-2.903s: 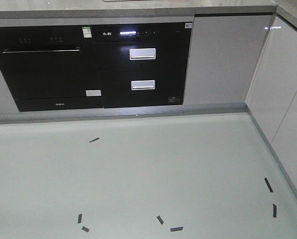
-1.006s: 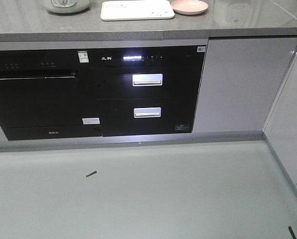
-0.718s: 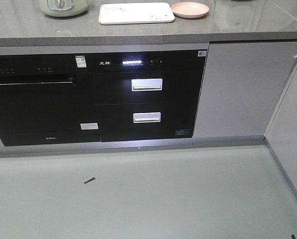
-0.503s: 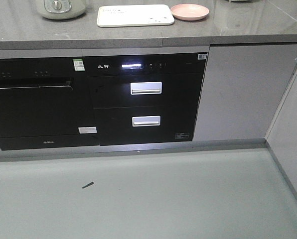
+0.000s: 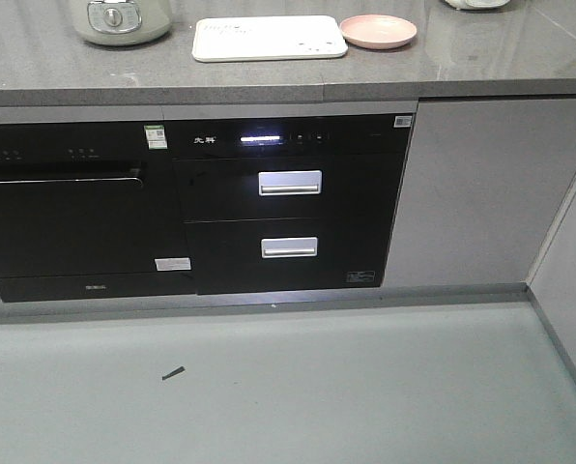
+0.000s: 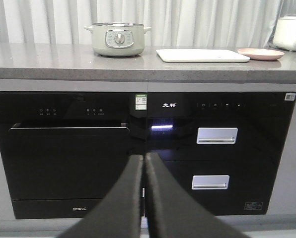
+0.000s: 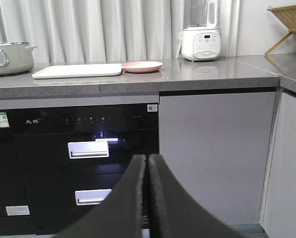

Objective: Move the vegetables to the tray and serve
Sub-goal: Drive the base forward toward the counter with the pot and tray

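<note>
Tray [image 5: 269,39] nearer, well beyond left gripper [image 6: 144,159]

Not much legible tbh: the black drawer unit [image 6: 215,148] has a white two-character Chinese logo [image 6: 168,105], looks like 先科. The green sticker [image 6: 141,100], the print on the tray [image 5: 269,41] and the oven badge [image 6: 82,208] are too small to read

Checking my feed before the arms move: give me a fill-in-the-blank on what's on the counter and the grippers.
The tray lies on the countertop between the pale green pot and the pink ____.
The left gripper and the right gripper both have their jaws ____.
The black appliance with the lit display has ____ silver drawer handles.
Missing: plate; shut; two.
</note>
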